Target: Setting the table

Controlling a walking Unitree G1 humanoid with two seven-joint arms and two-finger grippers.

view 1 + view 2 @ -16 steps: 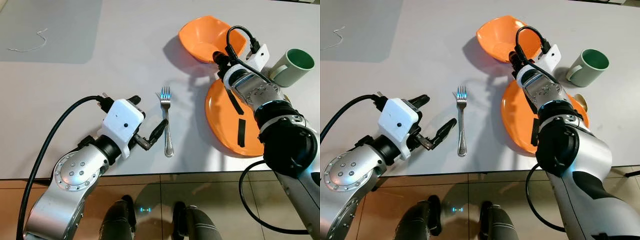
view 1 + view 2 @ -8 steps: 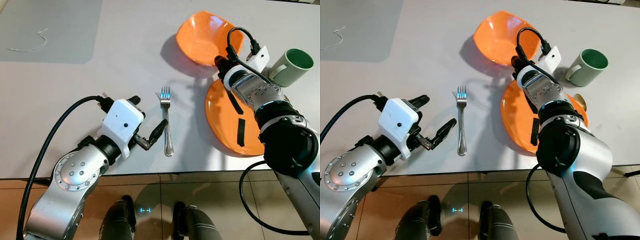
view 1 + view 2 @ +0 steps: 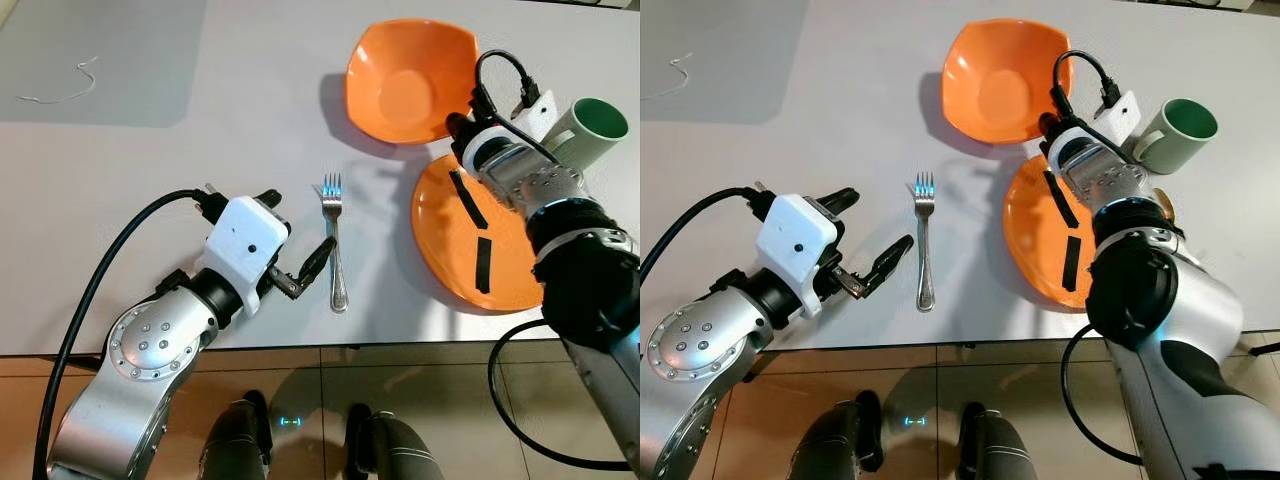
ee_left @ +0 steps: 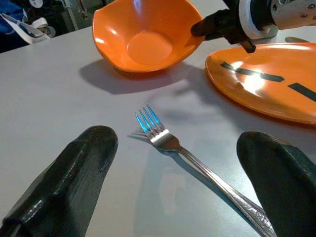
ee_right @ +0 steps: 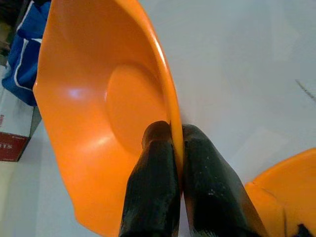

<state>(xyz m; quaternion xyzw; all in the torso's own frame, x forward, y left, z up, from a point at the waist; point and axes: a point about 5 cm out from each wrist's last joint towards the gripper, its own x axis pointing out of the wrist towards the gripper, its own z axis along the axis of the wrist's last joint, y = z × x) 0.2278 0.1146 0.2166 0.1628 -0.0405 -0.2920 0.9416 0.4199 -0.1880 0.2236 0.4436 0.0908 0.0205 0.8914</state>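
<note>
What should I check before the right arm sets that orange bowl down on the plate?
1. Grip: right tool pinches the orange bowl by its rim, one finger inside, one outside: ok.
2. Bowl attitude: held tilted, casting a shadow on the table: not ok for release yet.
3. Landing spot: orange plate bears only two black strips: ok.
4. Green mug sits close beside the right wrist; clearance: cannot tell.
5. Fork lies well apart from the plate: ok.
6. Left tool is open beside the fork, holding nothing: ok.
</note>
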